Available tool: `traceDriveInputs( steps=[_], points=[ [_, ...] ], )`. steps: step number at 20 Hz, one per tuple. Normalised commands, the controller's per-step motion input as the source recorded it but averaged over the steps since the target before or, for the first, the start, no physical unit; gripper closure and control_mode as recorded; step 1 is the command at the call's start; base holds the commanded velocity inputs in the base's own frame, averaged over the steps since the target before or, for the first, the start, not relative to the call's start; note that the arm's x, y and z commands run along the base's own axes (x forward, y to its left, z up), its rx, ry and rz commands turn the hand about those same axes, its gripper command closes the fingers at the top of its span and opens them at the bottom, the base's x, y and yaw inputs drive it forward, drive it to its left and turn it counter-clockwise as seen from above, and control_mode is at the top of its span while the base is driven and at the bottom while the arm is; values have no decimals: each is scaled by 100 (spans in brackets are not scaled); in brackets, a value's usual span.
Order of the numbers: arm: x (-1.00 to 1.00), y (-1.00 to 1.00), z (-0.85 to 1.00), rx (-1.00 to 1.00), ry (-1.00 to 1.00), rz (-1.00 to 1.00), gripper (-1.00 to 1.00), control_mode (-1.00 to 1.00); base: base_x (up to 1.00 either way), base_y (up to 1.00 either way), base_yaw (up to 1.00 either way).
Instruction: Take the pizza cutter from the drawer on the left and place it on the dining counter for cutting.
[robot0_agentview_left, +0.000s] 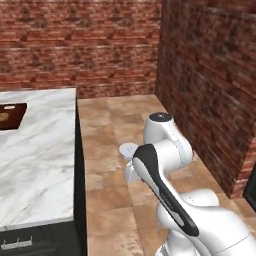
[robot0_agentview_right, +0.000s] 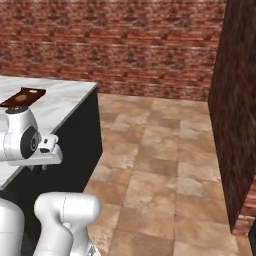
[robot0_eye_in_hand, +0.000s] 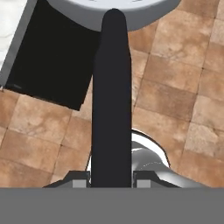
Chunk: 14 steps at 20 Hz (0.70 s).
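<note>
Hand view: fingers (robot0_eye_in_hand: 111, 178) clamped on the pizza cutter (robot0_eye_in_hand: 112, 100), its black handle running straight up from between the two tips, the pale grey-white wheel at the top edge of the picture, cut off by the frame. One small dark tip sits on each side of the handle, pressed against it. Below the cutter in that view is brown tiled floor (robot0_eye_in_hand: 175, 87), plus the black cabinet side (robot0_eye_in_hand: 52, 57) with a sliver of white marble at the upper left corner.

Left base view: the white arm (robot0_agentview_left: 165, 165) rises from the lower right and bends over the tiled floor, beside the desk, i.e. the dining counter (robot0_agentview_left: 35, 160) (white marble, grey veins, black cabinets under it). A pale round disc (robot0_agentview_left: 128, 149) shows just left of the arm's wrist, over the floor and not over the marble; it looks like the cutter's wheel. A dark brown wooden board (robot0_agentview_left: 11, 116) lies at the far left of the marble top, with something small and round on it (too small to tell what). A black drawer front (robot0_agentview_left: 20, 243) with a short silver handle shows at the bottom left, under the marble edge; cannot tell if it is open or pushed in.

Right base view: the arm's wrist (robot0_agentview_right: 27, 140) hangs at the left, in front of the black cabinet side, near the marble corner. The board shows on the far marble. Brick walls (robot0_agentview_right: 150, 45) back and right.
</note>
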Motion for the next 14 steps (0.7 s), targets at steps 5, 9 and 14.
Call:
traceDriveInputs(
  steps=[5,9,14],
  points=[
    [0,0,0,0,0,0,100,100,66,-24,-9],
    [0,0,0,0,0,0,100,100,70,-21,-7],
    [0,0,0,0,0,0,100,100,74,-20,-5]
  ],
)
